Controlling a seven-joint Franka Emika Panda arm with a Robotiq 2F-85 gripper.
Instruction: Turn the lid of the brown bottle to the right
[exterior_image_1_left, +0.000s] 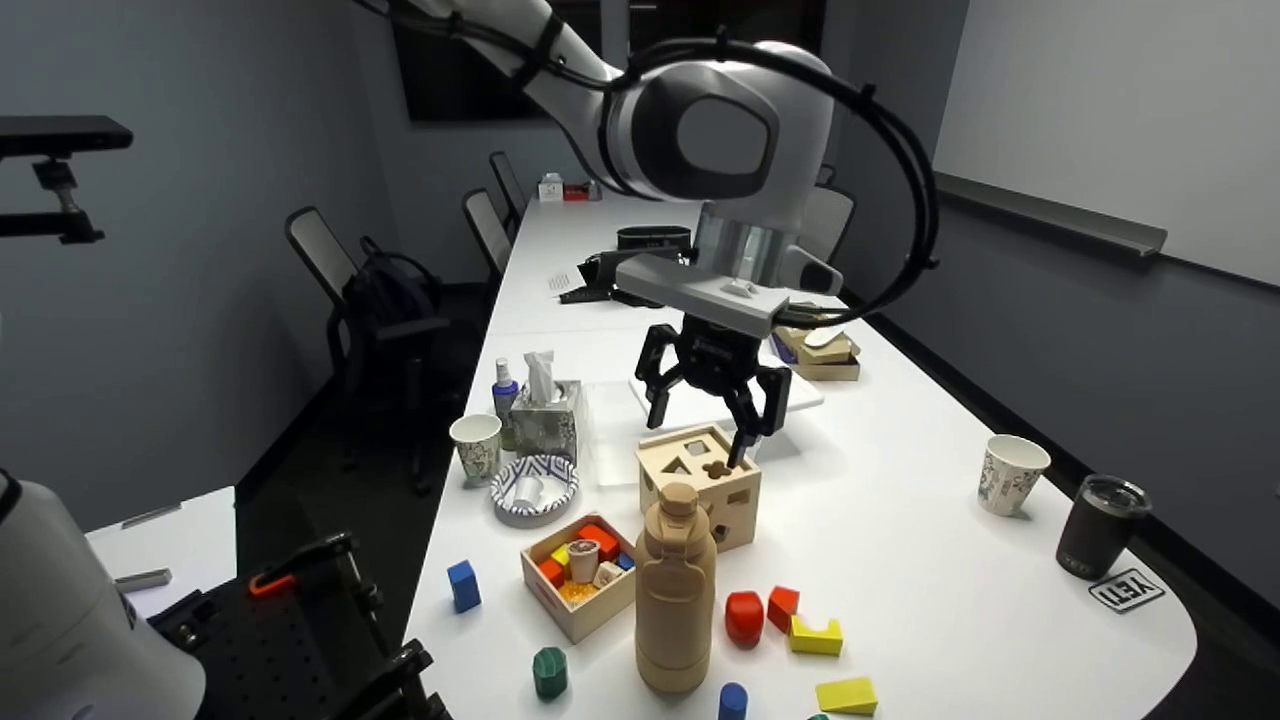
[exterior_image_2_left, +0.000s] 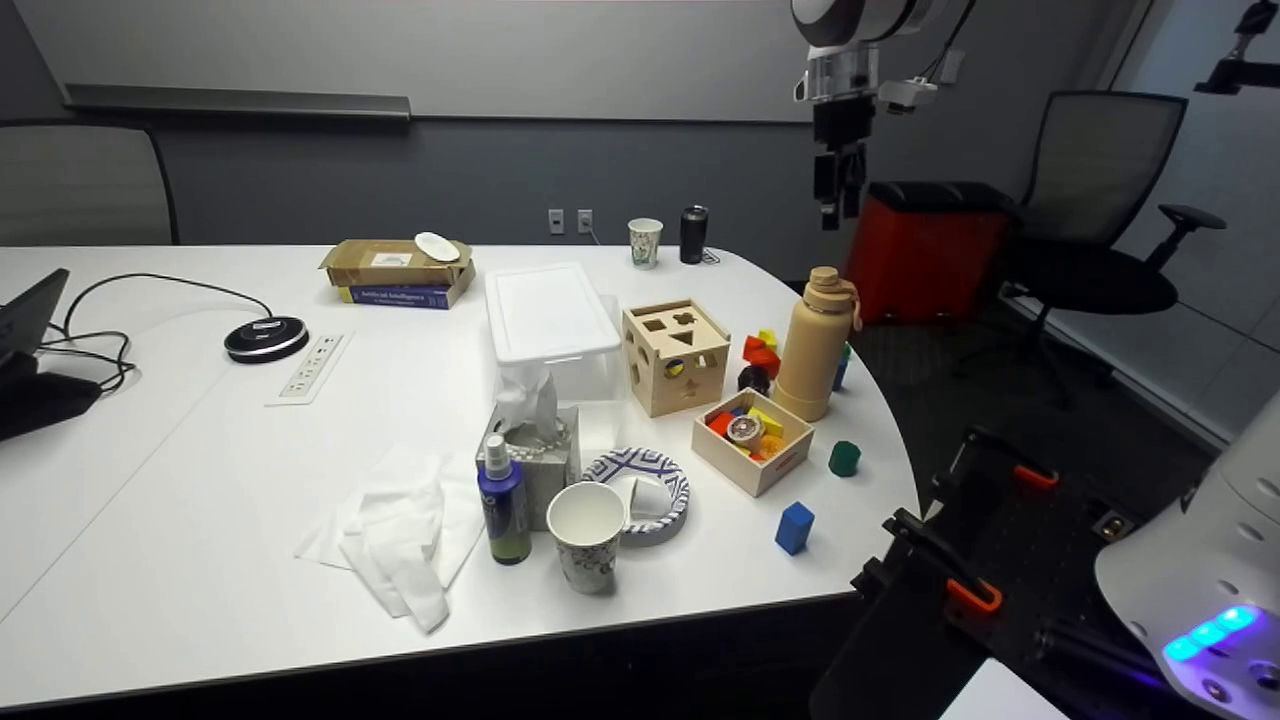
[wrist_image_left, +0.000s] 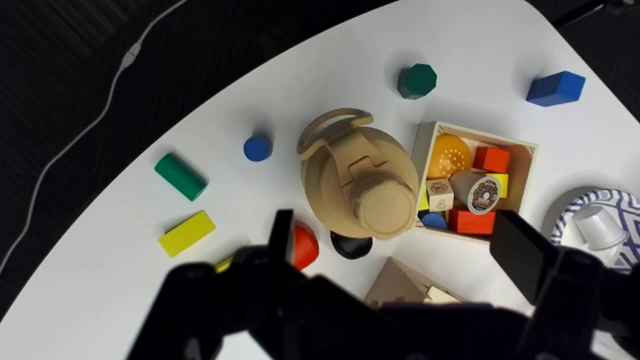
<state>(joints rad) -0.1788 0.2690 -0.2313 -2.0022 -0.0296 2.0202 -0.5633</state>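
The brown bottle (exterior_image_1_left: 675, 620) stands upright on the white table in both exterior views (exterior_image_2_left: 810, 352). Its lid (exterior_image_1_left: 679, 499) is the small tan cap on top, also seen in an exterior view (exterior_image_2_left: 826, 279). In the wrist view the lid (wrist_image_left: 388, 206) shows from above, on the bottle (wrist_image_left: 320, 182) with its carry loop. My gripper (exterior_image_1_left: 697, 434) is open and empty. It hangs above the lid, apart from it, in an exterior view (exterior_image_2_left: 840, 205). In the wrist view the fingers (wrist_image_left: 395, 225) stand wide apart, and the lid appears between and slightly above their tips.
A wooden box of blocks (exterior_image_1_left: 585, 625) stands beside the bottle. A wooden shape cube (exterior_image_2_left: 676, 370) is close by. Several loose blocks lie around, including a red one (wrist_image_left: 304, 246) and a green one (wrist_image_left: 417, 81). The table's curved edge runs near the bottle.
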